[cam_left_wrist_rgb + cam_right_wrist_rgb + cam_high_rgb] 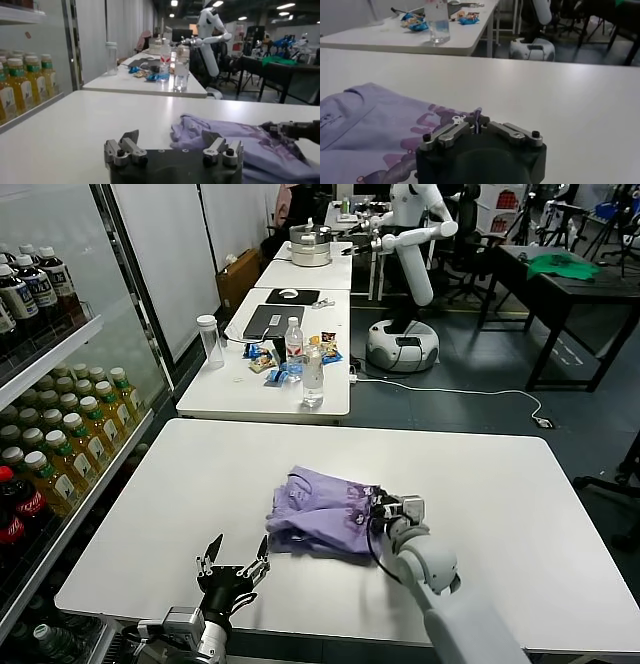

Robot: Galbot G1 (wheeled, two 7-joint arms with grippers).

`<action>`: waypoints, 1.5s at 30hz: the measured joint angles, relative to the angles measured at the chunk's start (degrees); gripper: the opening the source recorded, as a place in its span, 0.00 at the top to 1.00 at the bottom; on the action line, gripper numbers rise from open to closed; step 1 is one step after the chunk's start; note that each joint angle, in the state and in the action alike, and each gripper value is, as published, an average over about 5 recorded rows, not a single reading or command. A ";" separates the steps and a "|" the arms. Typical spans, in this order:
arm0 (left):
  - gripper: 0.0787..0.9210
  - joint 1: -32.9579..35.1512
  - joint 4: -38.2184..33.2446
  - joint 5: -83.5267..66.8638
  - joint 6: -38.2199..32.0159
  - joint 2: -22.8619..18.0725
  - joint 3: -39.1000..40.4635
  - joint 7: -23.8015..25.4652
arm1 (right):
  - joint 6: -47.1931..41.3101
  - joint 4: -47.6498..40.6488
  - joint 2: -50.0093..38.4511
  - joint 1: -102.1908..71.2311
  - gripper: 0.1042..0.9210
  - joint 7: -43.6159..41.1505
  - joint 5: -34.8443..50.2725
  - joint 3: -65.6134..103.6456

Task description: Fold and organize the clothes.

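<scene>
The lavender-purple T-shirt point(320, 512) lies bunched and partly folded near the middle of the white table point(200, 474). My right gripper point(385, 510) is at the shirt's right edge, shut on a thin fold of the purple fabric point(477, 119). Printed marks show on the shirt in the right wrist view point(380, 125). My left gripper point(232, 569) is open and empty near the table's front edge, a little left of and short of the shirt point(220, 137). Its fingers point(125, 146) are spread wide.
A shelf of bottled drinks point(60, 444) stands at the left. A second table point(270, 364) behind holds bottles, snacks and a laptop. Another white robot point(405, 244) and a dark table with a green cloth point(562, 266) are at the back right.
</scene>
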 measured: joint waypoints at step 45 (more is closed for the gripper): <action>0.12 -2.52 -0.57 -0.88 -2.51 3.31 2.73 3.59 | 23.90 25.37 -5.47 -37.33 0.12 -14.85 -12.30 31.47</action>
